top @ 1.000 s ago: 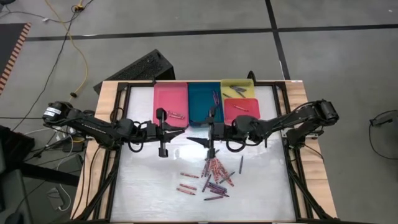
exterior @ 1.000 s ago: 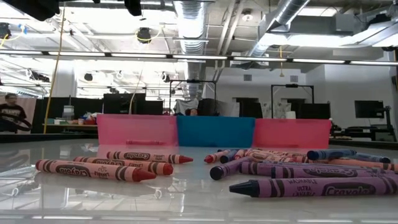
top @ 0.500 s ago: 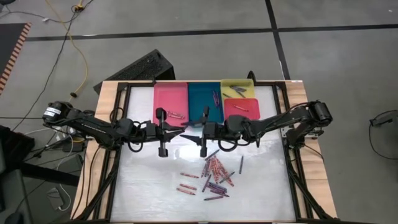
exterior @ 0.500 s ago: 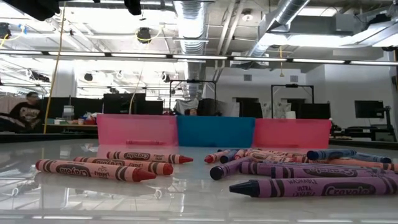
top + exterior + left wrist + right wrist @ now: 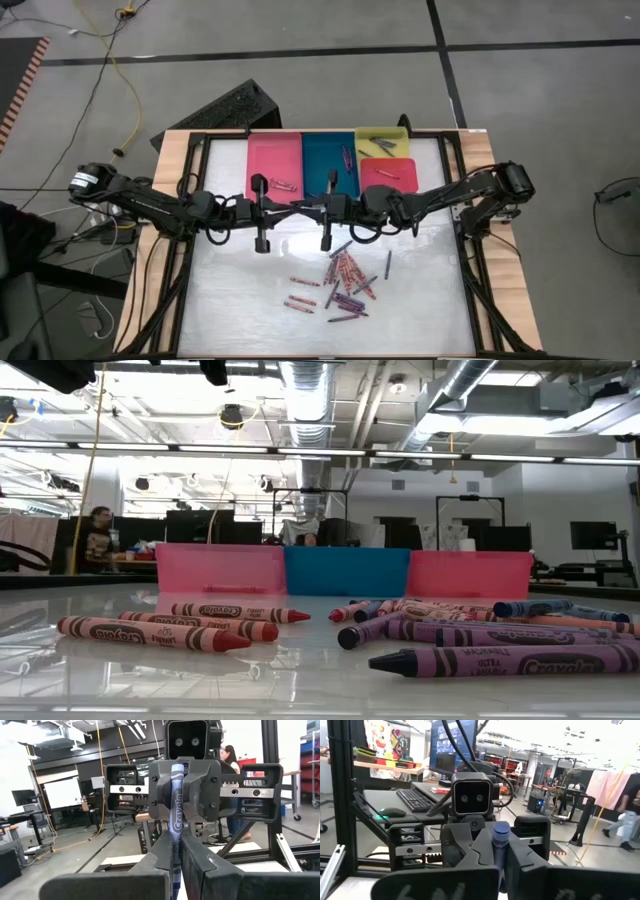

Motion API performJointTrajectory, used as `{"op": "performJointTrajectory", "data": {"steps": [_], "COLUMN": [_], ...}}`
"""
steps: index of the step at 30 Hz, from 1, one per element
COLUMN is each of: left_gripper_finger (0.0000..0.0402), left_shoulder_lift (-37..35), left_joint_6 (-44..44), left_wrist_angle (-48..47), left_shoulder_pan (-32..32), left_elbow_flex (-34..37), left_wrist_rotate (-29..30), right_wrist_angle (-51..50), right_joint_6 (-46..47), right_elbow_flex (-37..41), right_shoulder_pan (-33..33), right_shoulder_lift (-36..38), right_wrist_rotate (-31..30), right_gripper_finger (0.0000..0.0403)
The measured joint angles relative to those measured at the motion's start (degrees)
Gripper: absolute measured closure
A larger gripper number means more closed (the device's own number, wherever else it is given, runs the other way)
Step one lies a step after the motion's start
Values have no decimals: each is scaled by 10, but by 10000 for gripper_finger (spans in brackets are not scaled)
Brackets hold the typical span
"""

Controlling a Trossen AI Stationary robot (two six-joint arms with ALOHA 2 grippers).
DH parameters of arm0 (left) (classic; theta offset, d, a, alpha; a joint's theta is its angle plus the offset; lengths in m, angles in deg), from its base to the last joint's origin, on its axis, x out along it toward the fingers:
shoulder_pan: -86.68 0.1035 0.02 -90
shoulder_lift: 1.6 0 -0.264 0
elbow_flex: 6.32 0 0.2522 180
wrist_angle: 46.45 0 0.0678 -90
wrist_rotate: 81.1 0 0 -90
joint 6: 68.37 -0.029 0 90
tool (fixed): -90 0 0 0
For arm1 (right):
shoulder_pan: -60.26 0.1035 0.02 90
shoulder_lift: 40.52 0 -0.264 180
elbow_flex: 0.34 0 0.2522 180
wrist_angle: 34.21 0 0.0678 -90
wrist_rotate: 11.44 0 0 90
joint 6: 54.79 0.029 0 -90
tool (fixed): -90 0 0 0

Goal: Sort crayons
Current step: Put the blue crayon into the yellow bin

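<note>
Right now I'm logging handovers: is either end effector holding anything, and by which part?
Both hold one blue crayon: the left end effector near one end, the right end effector near the other.

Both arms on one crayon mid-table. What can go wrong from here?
1. The left gripper and right gripper both clamp the same blue crayon. If either arm pulls before one lets go, it may snap or slip.
2. The right one seems to hold it near one end, so it may tilt or drop onto the table.
</note>
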Motion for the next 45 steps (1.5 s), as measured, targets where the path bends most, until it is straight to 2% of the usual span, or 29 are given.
{"op": "performJointTrajectory", "data": {"steps": [3, 7, 13, 17, 21, 24, 27, 31, 35, 39, 41, 45], "left_gripper_finger": [387, 340, 254, 213, 198, 196, 196, 196, 196, 196, 196, 196], "left_shoulder_lift": [0, 0, 0, 0, 0, 0, 0, 0, -1, -1, -1, -1], "left_joint_6": [3, 14, 34, 59, 101, 130, 155, 180, 197, 200, 202, 208], "left_wrist_angle": [-14, -49, -98, -145, -190, -216, -239, -262, -278, -283, -283, -285], "left_shoulder_pan": [0, 0, 0, 0, 0, 0, 0, 0, -1, 0, -1, -1], "left_elbow_flex": [0, 0, 0, 0, 0, 0, 0, 0, 0, 0, 0, 0], "left_wrist_rotate": [2, 5, 75, 125, 158, 160, 160, 160, 160, 160, 160, 155], "right_wrist_angle": [-5, -12, -61, -129, -221, -302, -402, -535, -645, -678, -676, -670], "right_joint_6": [8, 6, -3, -7, -9, 8, 59, 146, 210, 217, 217, 214], "right_elbow_flex": [0, 0, 0, 0, 0, 0, 0, 0, 0, 0, 0, 0], "right_shoulder_pan": [0, 0, 0, 0, -3, -16, -46, -113, -202, -291, -331, -391], "right_shoulder_lift": [0, 0, 25, 57, 94, 120, 139, 151, 148, 132, 123, 88], "right_wrist_rotate": [-1, -5, -69, -131, -225, -294, -324, -314, -267, -226, -187, -141], "right_gripper_finger": [397, 398, 399, 399, 399, 399, 399, 399, 398, 398, 398, 398]}}
